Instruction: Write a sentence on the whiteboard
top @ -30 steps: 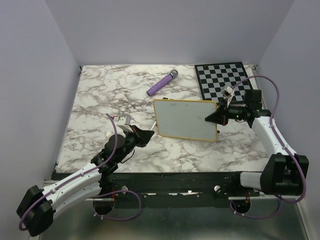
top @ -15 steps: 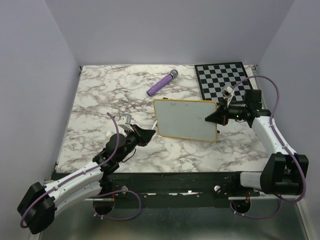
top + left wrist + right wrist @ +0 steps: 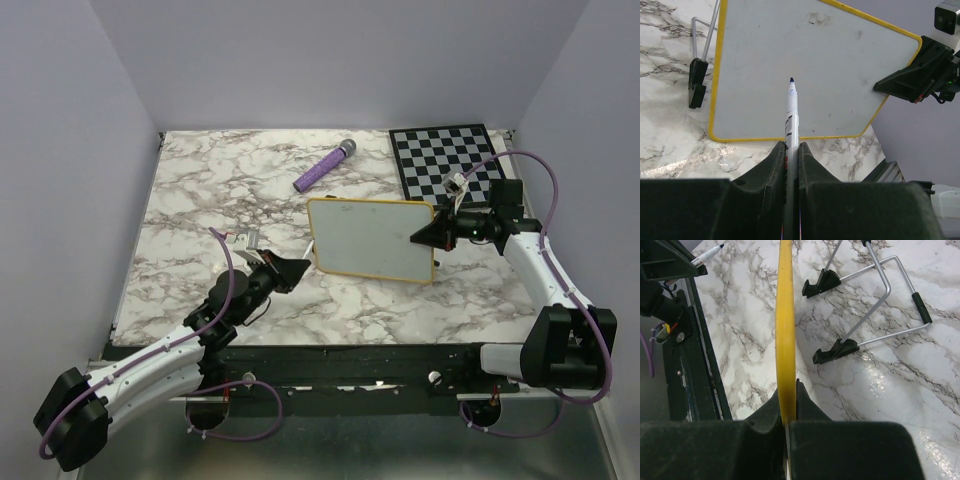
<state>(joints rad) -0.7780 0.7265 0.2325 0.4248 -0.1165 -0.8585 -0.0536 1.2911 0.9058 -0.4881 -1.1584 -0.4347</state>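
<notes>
Left gripper (image 3: 791,149) pinched a slim white marker (image 3: 791,107); right gripper (image 3: 786,396) clamped the yellow-framed whiteboard (image 3: 805,60); hard strokes might twist it.

**What else lies on my desk**

My marble desk (image 3: 190,215) carries a purple toy microphone (image 3: 325,167), lying slantwise near the far edge with its grey head toward the right. A black-and-white checkered board (image 3: 450,158) lies flat in my far right corner, apart from it.
</notes>
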